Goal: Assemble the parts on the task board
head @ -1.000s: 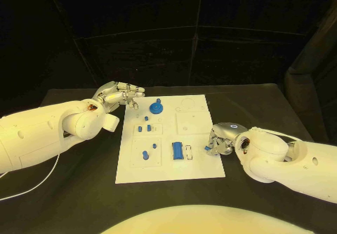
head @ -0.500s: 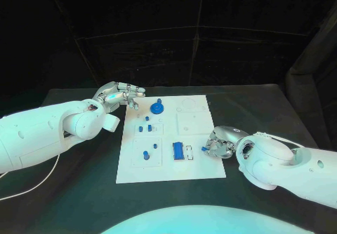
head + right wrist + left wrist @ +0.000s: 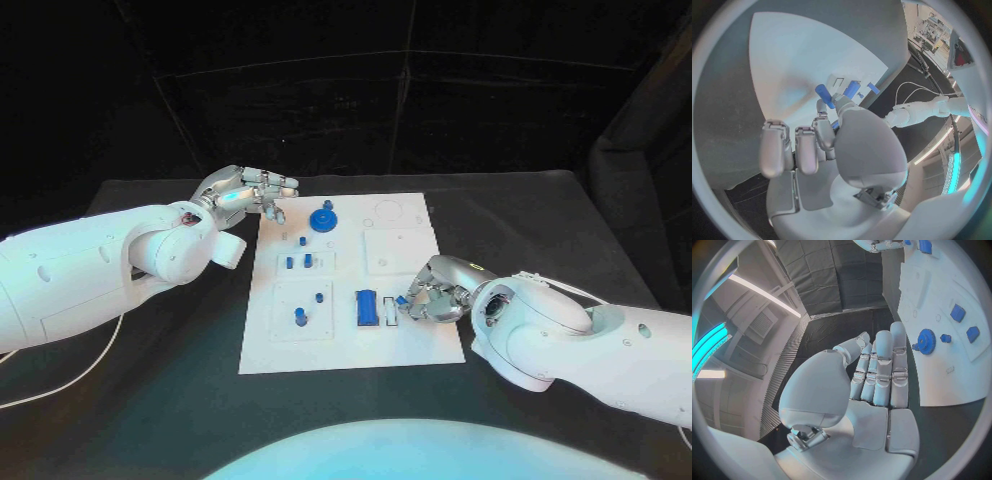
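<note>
Right hand (image 3: pixel 437 296): thumb and a finger pinch a small blue cylindrical peg (image 3: pixel 824 93), remaining fingers (image 3: pixel 774 146) curled in beside it; the hand sits over the near right part of the white rectangular task board (image 3: pixel 411 345), just beside the blue rectangular block (image 3: pixel 366 307) lying there. Left hand (image 3: pixel 240 193): fingers (image 3: pixel 882 359) straight and side by side, holding nothing, held in the air off the board's far left corner above the black table (image 3: pixel 159 400). On the board, the blue round gear (image 3: pixel 322 219) stands at the far end, with small blue pegs (image 3: pixel 300 317) in the left-hand recesses.
</note>
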Controlling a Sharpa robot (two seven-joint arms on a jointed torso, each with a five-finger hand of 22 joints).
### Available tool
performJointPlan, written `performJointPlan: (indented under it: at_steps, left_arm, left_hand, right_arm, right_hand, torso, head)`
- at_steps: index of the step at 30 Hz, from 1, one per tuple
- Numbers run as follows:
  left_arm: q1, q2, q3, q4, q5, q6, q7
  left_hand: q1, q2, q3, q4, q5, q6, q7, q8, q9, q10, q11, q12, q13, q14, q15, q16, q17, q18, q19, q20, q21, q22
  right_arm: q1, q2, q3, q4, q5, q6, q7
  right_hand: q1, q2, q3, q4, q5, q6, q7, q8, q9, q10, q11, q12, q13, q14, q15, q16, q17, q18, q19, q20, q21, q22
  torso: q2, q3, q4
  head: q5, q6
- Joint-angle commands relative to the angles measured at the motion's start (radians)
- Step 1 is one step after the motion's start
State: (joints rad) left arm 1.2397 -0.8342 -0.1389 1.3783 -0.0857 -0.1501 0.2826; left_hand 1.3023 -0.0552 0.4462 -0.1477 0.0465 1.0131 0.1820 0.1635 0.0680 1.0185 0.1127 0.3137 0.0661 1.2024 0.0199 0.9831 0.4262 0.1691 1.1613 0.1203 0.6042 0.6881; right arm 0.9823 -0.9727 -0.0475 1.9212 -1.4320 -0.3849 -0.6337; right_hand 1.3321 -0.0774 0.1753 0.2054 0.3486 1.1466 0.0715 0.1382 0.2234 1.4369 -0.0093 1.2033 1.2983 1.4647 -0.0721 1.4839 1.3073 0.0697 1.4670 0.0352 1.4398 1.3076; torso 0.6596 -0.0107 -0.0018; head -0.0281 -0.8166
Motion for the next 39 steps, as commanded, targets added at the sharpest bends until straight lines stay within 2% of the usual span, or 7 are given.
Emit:
performJointPlan:
  at_steps: [1,8,11,13,31,36,39]
  left_arm:
    - [0.001,0.0,0.001,0.002,0.003,0.006,0.009]
    - [0.001,0.003,0.001,0.001,0.003,0.007,0.008]
    - [0.001,0.004,0.001,0.0,0.003,0.007,0.007]
    - [0.001,0.004,0.001,0.0,0.003,0.007,0.007]
    - [0.001,0.005,0.001,0.0,0.003,0.01,0.004]
    - [0.001,0.004,0.001,-0.001,0.003,0.009,0.003]
    - [0.001,0.004,0.001,-0.001,0.003,0.01,0.002]
  left_hand:
    - [-0.007,0.005,-0.002,-0.001,0.005,0.002,0.001,0.004,0.0,-0.003,0.0,0.006,0.0,-0.006,0.003,-0.002,-0.001,0.014,-0.005,0.0,-0.004,-0.001]
    - [-0.007,0.005,-0.002,-0.001,0.005,0.002,0.001,0.004,0.0,-0.003,0.0,0.006,0.0,-0.006,0.003,-0.002,-0.001,0.014,-0.005,0.0,-0.004,-0.001]
    - [-0.007,0.005,-0.002,-0.001,0.005,0.002,0.001,0.004,0.0,-0.003,0.0,0.006,0.0,-0.006,0.003,-0.002,-0.001,0.014,-0.005,0.0,-0.004,-0.001]
    - [-0.007,0.005,-0.002,-0.001,0.005,0.002,0.001,0.004,0.0,-0.003,0.0,0.006,0.0,-0.006,0.003,-0.002,-0.001,0.014,-0.005,0.0,-0.004,-0.001]
    - [-0.007,0.005,-0.002,-0.001,0.005,0.002,0.001,0.004,0.0,-0.003,0.0,0.006,0.0,-0.006,0.003,-0.002,-0.001,0.014,-0.005,0.0,-0.004,-0.001]
    - [-0.005,0.005,-0.001,-0.003,0.005,0.002,0.001,0.005,0.0,-0.002,-0.001,0.007,-0.001,-0.007,0.002,-0.001,-0.003,0.014,-0.005,-0.001,-0.004,-0.002]
    - [-0.005,0.005,-0.001,-0.003,0.005,0.002,0.001,0.005,0.0,-0.002,-0.001,0.007,-0.001,-0.007,0.002,-0.001,-0.003,0.014,-0.005,-0.001,-0.004,-0.002]
  right_arm:
    - [0.001,0.006,0.0,-0.002,0.052,-0.044,0.007]
    - [0.001,0.024,0.0,-0.016,0.073,-0.006,-0.002]
    - [0.001,0.032,0.0,-0.021,0.079,0.003,-0.005]
    - [0.001,0.037,0.0,-0.023,0.081,0.008,-0.007]
    - [0.001,0.078,0.0,-0.064,0.074,0.042,-0.019]
    - [0.001,0.085,0.0,-0.071,0.069,0.041,-0.016]
    - [0.001,0.09,0.0,-0.075,0.065,0.04,-0.015]
  right_hand:
    - [-0.022,0.0,0.008,0.011,0.003,0.014,-0.003,-0.003,0.003,0.009,-0.003,0.007,0.004,0.078,-0.005,0.008,0.122,-0.02,0.014,-0.002,0.007,0.021]
    - [-0.05,-0.005,0.021,0.027,0.014,0.035,-0.012,0.006,0.013,0.017,-0.01,0.02,0.015,0.079,-0.011,0.012,0.128,-0.022,0.018,-0.007,0.012,0.031]
    - [-0.073,-0.014,0.017,0.035,0.09,0.047,-0.018,0.014,0.023,0.02,-0.014,0.022,0.018,0.08,-0.015,0.013,0.13,-0.022,0.019,-0.012,0.012,0.033]
    - [-0.077,-0.015,0.016,0.036,0.098,0.051,-0.02,0.017,0.026,0.021,-0.016,0.024,0.019,0.08,-0.016,0.013,0.131,-0.022,0.019,-0.012,0.012,0.033]
    - [-0.086,-0.017,0.01,0.037,0.104,0.056,-0.023,0.023,0.034,0.021,-0.018,0.021,0.018,0.08,-0.019,0.013,0.131,-0.022,0.019,-0.015,0.012,0.033]
    - [-0.14,-0.04,-0.036,0.063,0.13,0.055,-0.021,0.028,0.046,0.021,-0.016,0.012,0.014,0.079,-0.018,0.011,0.129,-0.022,0.018,-0.015,0.011,0.031]
    - [-0.168,-0.042,-0.068,0.077,0.11,0.055,-0.021,0.03,0.053,0.021,-0.016,0.009,0.012,0.079,-0.017,0.011,0.129,-0.022,0.018,-0.015,0.01,0.031]
  torso:
    - [0.0,-0.0005,-0.0001]
    - [0.0,-0.0018,0.0004]
    - [0.0,-0.0018,0.001]
    - [0.0,-0.0015,0.0002]
    - [-0.001,-0.0016,-0.0004]
    - [-0.001,-0.0013,-0.0011]
    - [-0.001,-0.0014,-0.0013]
  head:
    - [0.002,-0.002]
    - [0.002,-0.007]
    - [0.001,-0.008]
    - [0.002,-0.008]
    - [0.006,-0.011]
    - [0.006,-0.011]
    - [0.006,-0.011]
